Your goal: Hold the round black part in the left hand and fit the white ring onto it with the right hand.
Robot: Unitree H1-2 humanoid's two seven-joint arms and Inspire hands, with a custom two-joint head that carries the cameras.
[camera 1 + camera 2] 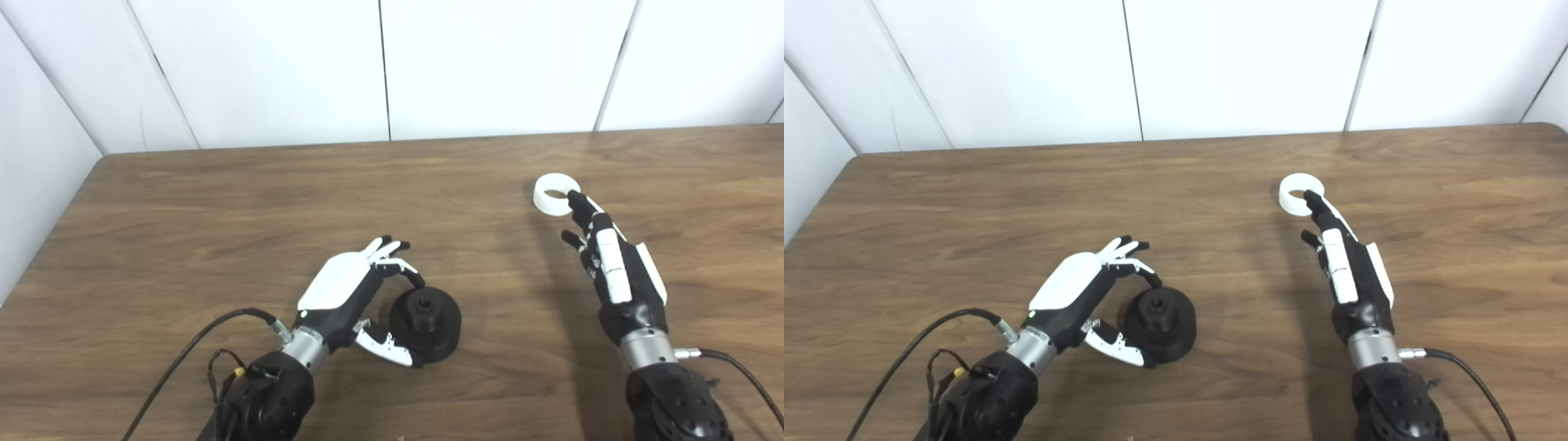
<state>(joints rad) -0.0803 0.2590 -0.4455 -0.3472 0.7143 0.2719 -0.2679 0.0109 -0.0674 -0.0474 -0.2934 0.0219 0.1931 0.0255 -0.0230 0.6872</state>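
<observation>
white ring lying just past right robot hand, fingers spread, fingertip above it | left robot hand cupping black round part, gripping

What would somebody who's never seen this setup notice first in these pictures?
Probably the two black-and-white robot hands on the brown wooden table. The left hand, near the front middle, curls its fingers and thumb around a round black part that sits on the table. Farther back on the right lies a white ring, and the right hand stretches toward it with a fingertip above its edge, not yet holding it.
</observation>
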